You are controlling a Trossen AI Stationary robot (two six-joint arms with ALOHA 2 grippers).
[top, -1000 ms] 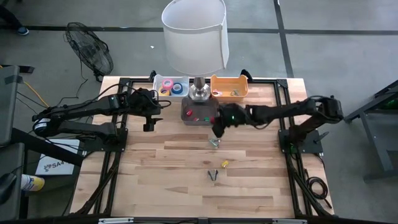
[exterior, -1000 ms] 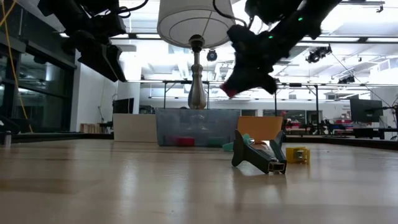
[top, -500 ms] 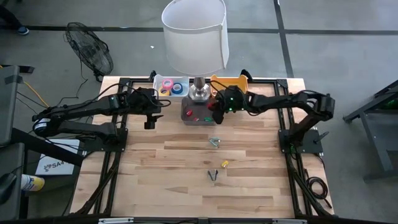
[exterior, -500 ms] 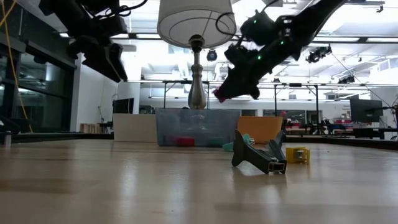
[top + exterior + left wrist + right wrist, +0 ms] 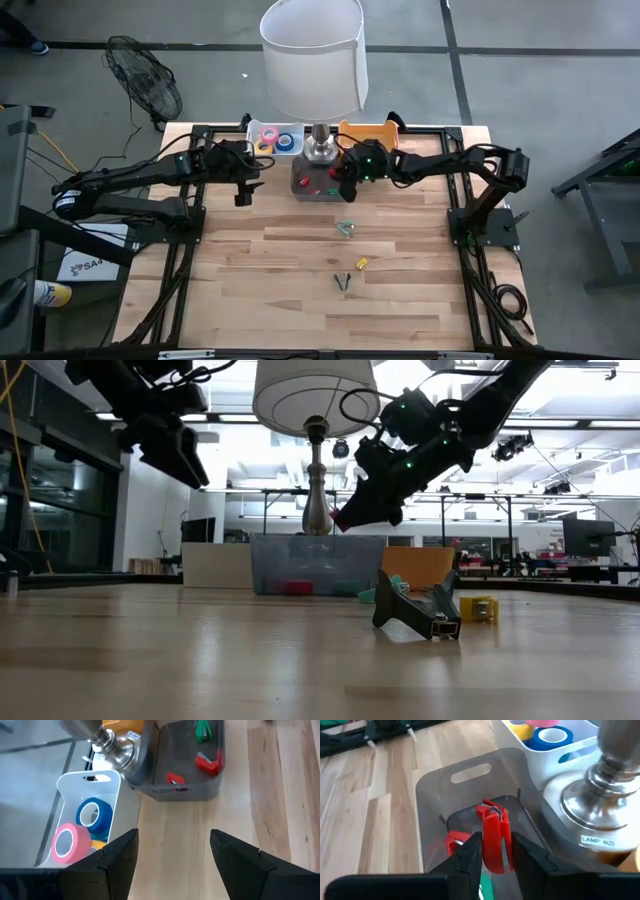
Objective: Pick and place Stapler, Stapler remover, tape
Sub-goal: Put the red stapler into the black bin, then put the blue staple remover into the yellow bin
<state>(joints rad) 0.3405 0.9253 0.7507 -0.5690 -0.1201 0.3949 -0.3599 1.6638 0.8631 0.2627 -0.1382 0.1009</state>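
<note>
My right gripper (image 5: 343, 180) hangs over the grey tray (image 5: 306, 190) by the lamp base and is shut on a small red stapler (image 5: 494, 837). A red piece (image 5: 454, 840) and a green one lie in that tray. The tape rolls, pink (image 5: 65, 842), blue (image 5: 90, 815) and yellow, sit in the white bin (image 5: 250, 135) at the far edge. My left gripper (image 5: 240, 193) hovers open above the table, near that bin, touching nothing. A dark remover-like tool (image 5: 415, 615) and a teal item (image 5: 345, 228) lie on the table's middle. My right gripper pinches the red stapler's body (image 5: 495, 852) between its two fingers, which lie on its flat sides. The fingers slant down from the table's right side. The stapler is lifted clear above the grey tray, one end (image 5: 492, 811) sticking out beyond the fingertips.
The lamp base (image 5: 320, 150) stands right behind the grey tray and its shade (image 5: 312, 55) covers part of the high view. An orange bin (image 5: 368, 140) sits to the right of the lamp. A small yellow item (image 5: 362, 264) lies mid-table; the near half is bare wood.
My right gripper has carried the red stapler from above the table's middle toward the far edge and slightly left, ending over the grey tray, still shut on it. My left arm has kept still.
</note>
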